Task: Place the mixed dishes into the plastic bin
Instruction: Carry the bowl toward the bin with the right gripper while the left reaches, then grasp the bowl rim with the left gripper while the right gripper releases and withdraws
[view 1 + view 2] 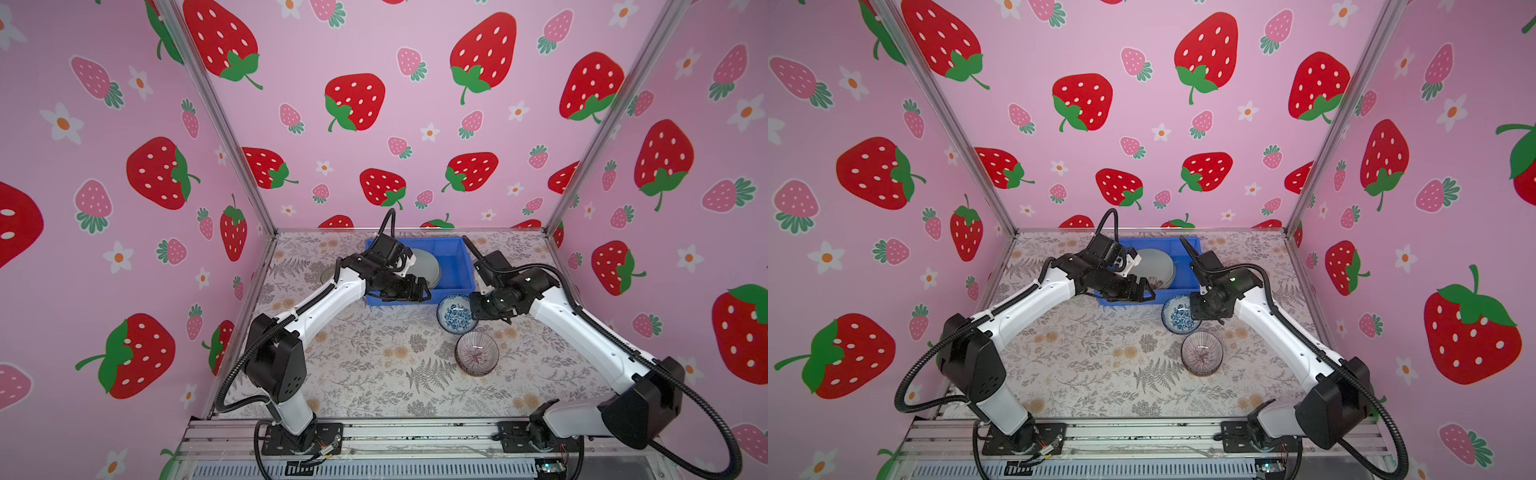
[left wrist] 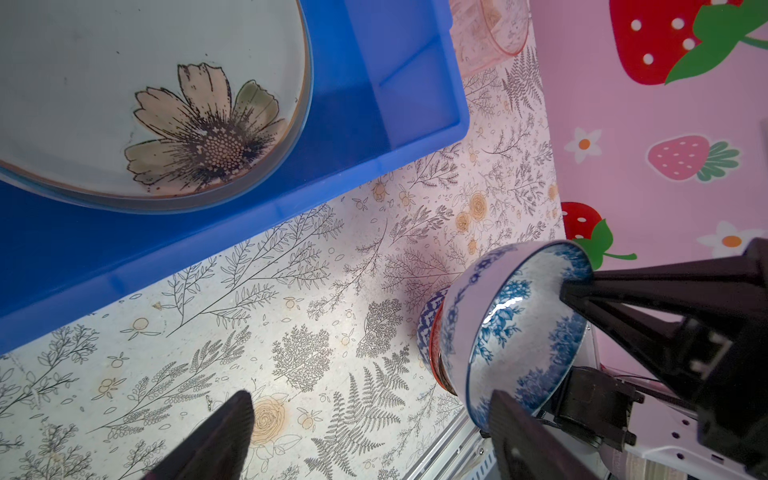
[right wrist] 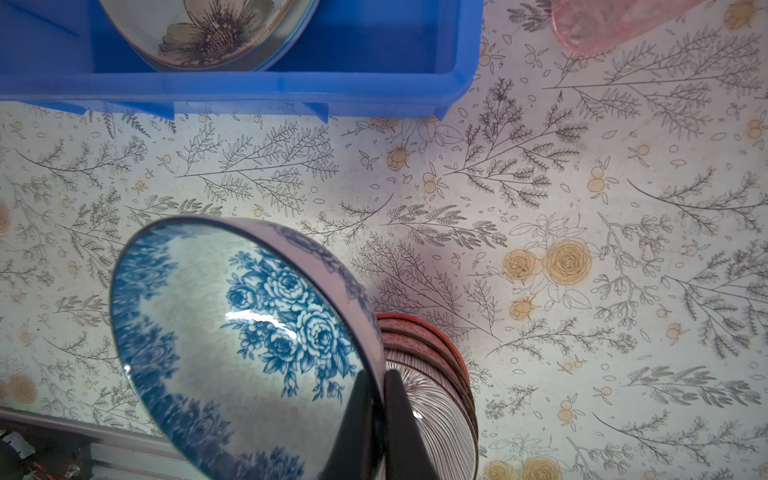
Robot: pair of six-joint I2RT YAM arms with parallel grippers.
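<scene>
**Blue-white bowl (image 3: pixel 249 332), tilted at lower left of the right wrist view, pinched by its rim in your closed right gripper (image 3: pixel 380 386).**
Lift it clear of the plastic bin (image 3: pixel 249 87)'s thick near wall. Lower it onto the bare blue floor beside the flower plate (image 3: pixel 208 33), not on it. Mind your left gripper (image 1: pixel 419 291), spread wide and empty over that wall.

No text, label, brand mark, number or sign can be read in any of the views.
</scene>
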